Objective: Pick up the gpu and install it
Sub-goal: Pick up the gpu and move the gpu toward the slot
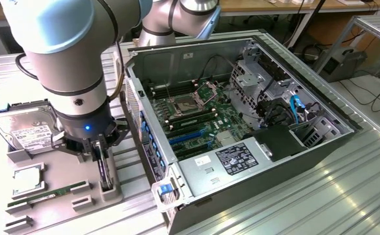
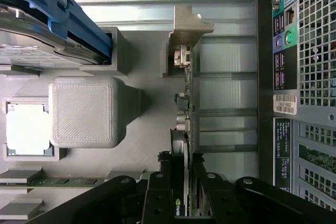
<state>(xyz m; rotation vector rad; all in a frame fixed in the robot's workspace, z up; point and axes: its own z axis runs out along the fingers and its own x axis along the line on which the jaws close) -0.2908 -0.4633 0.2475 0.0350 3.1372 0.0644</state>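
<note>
Nearest in the exterior view, a green memory stick and a chip lie in a gray tray on the surface. Just behind them the claw is clenched on the top edge of the gpu, which stands on edge in its tray slot, beside the open computer case. Farther back sits a hard drive.

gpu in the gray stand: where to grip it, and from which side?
Take the gpu by its upper long edge, pinching its two flat faces, coming straight down. It stands on edge in the gray stand with the thin edge up, so the top is likely the easiest access. The gripper sits at that edge.
</note>
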